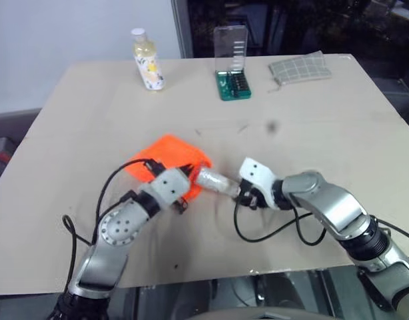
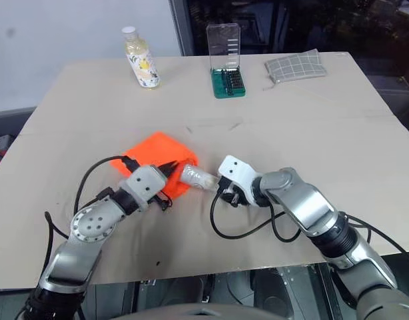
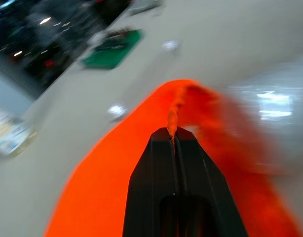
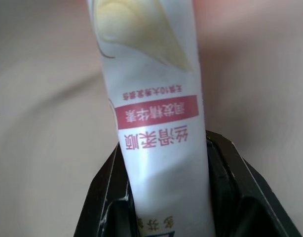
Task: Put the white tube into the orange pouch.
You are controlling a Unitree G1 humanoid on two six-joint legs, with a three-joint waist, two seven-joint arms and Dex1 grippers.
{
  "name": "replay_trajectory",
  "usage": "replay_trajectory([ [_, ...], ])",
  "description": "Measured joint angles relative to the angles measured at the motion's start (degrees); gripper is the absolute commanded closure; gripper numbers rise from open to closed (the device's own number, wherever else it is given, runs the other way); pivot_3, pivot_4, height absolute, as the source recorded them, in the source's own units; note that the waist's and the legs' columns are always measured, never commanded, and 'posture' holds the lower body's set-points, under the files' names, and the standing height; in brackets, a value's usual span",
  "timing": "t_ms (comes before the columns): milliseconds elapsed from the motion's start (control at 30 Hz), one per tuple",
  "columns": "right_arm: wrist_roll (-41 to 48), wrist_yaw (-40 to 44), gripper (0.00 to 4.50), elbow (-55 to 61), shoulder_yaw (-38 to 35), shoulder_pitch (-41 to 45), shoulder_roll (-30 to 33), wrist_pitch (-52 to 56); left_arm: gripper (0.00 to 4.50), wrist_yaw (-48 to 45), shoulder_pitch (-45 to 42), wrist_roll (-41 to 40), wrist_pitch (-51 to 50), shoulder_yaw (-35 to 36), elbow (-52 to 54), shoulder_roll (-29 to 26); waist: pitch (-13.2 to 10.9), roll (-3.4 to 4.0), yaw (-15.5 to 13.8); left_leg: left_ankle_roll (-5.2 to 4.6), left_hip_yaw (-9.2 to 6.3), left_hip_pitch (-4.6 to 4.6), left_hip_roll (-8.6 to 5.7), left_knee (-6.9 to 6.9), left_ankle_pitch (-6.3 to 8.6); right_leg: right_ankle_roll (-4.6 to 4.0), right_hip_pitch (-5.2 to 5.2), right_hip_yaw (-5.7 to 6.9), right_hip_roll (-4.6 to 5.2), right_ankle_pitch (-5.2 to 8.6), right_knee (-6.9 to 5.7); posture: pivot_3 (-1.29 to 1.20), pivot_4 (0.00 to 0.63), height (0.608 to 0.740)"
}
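Observation:
The orange pouch lies flat on the tan table, left of the middle. My left gripper is shut on a fold of fabric at the pouch's right edge; the left wrist view shows its fingertips pinching a ridge of the orange cloth. My right gripper is shut on the white tube, which lies nearly level and points left, its far end at the pouch's edge beside the left fingers. In the right wrist view the tube runs out between the black fingers, showing red printing.
At the back of the table stand a white-capped bottle of yellowish liquid, a green bit case with a clear lid and a grey checked cloth pouch. Black cables loop from both wrists onto the table.

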State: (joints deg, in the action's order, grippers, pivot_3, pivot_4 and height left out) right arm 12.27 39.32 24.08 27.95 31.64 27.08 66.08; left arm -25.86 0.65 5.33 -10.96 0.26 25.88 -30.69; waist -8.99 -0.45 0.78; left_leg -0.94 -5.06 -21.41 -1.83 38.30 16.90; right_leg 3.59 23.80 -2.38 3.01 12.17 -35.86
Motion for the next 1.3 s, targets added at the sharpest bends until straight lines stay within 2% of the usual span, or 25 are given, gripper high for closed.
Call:
replay_trajectory([
  [133,-0.1,-2.1,2.97,0.1,0.0,-0.4,-0.8,-0.1,4.5,-0.8,1.0,-2.7,-0.4,0.8,-0.1,0.9,0.0,0.0,0.0,0.01,0.01,0.0,0.0,0.0,-0.01,0.0,0.0,-0.01,0.01,0.0,0.0,0.0,0.15,0.74],
  [233,0.1,-3.2,2.97,0.2,-0.9,-1.5,-1.5,-0.5,4.5,-2.3,1.9,-8.0,-3.9,3.2,-0.6,2.2,0.0,-0.01,0.0,0.0,-0.02,0.0,0.0,0.0,0.0,0.0,0.0,0.01,0.0,0.0,-0.01,0.0,0.15,0.74],
  [333,0.6,-3.5,2.12,0.5,-1.4,-2.3,-1.6,-0.7,4.5,-4.0,1.8,-13.8,-9.0,5.9,-2.1,2.9,0.0,-0.01,0.1,0.0,-0.03,0.0,0.0,0.03,0.0,0.0,-0.01,0.03,-0.02,0.0,-0.04,0.0,0.15,0.74],
  [433,0.9,-3.9,0.68,1.0,-0.9,-2.5,-1.5,-1.3,4.5,-5.0,0.4,-18.7,-13.6,8.6,-3.0,2.9,0.0,-0.01,0.0,0.01,-0.05,0.0,-0.01,0.04,-0.01,0.0,-0.02,0.06,-0.04,0.0,-0.04,0.0,0.15,0.74],
  [733,0.1,-6.4,0.68,1.0,-1.3,-4.4,-2.5,-3.7,4.5,-6.3,-1.9,-22.9,-17.2,10.2,-5.7,2.1,0.0,-0.02,0.1,0.23,-0.02,0.0,-0.01,0.03,-0.13,0.0,-0.01,0.03,-0.03,0.0,-0.01,0.0,0.15,0.74],
  [867,-1.1,-6.0,0.68,1.0,0.1,-5.6,-0.1,-7.7,4.5,-6.5,-2.9,-23.7,-17.8,10.2,-6.4,2.1,0.0,-0.03,0.0,0.23,-0.03,0.0,-0.02,0.04,-0.13,0.0,-0.02,0.04,-0.02,0.0,-0.02,0.0,0.15,0.74],
  [967,-1.4,-5.9,1.47,1.0,0.3,-6.3,0.1,-9.1,4.5,-6.5,-3.2,-24.4,-18.6,10.2,-6.4,2.1,0.0,-0.03,0.0,0.23,-0.04,0.0,-0.01,0.03,-0.14,0.0,-0.02,0.04,-0.03,0.0,-0.02,0.0,0.15,0.74],
  [1133,-1.0,-4.8,3.68,3.1,-0.1,-6.6,0.9,-9.6,4.5,-6.2,-3.2,-25.2,-19.6,10.2,-5.8,2.1,0.0,-0.05,0.0,0.23,-0.03,0.0,-0.01,0.04,-0.13,0.0,-0.02,0.03,-0.02,0.0,-0.02,0.0,0.15,0.74],
  [1167,-0.8,-4.7,3.9,3.3,-0.2,-6.6,1.1,-9.7,4.5,-6.1,-3.2,-25.3,-19.9,10.1,-5.5,2.1,0.0,-0.07,0.0,0.23,-0.04,0.0,0.0,0.03,-0.13,0.0,-0.02,0.03,-0.02,0.0,-0.02,0.0,0.15,0.74],
  [1300,-0.4,-4.8,3.9,4.2,-0.2,-6.3,1.0,-8.4,4.5,-5.1,-3.4,-26.5,-21.8,9.9,-2.6,2.5,0.0,-0.07,0.0,0.23,-0.04,0.0,0.0,0.03,-0.14,0.0,-0.02,0.03,-0.03,0.0,-0.03,0.0,0.15,0.74],
])
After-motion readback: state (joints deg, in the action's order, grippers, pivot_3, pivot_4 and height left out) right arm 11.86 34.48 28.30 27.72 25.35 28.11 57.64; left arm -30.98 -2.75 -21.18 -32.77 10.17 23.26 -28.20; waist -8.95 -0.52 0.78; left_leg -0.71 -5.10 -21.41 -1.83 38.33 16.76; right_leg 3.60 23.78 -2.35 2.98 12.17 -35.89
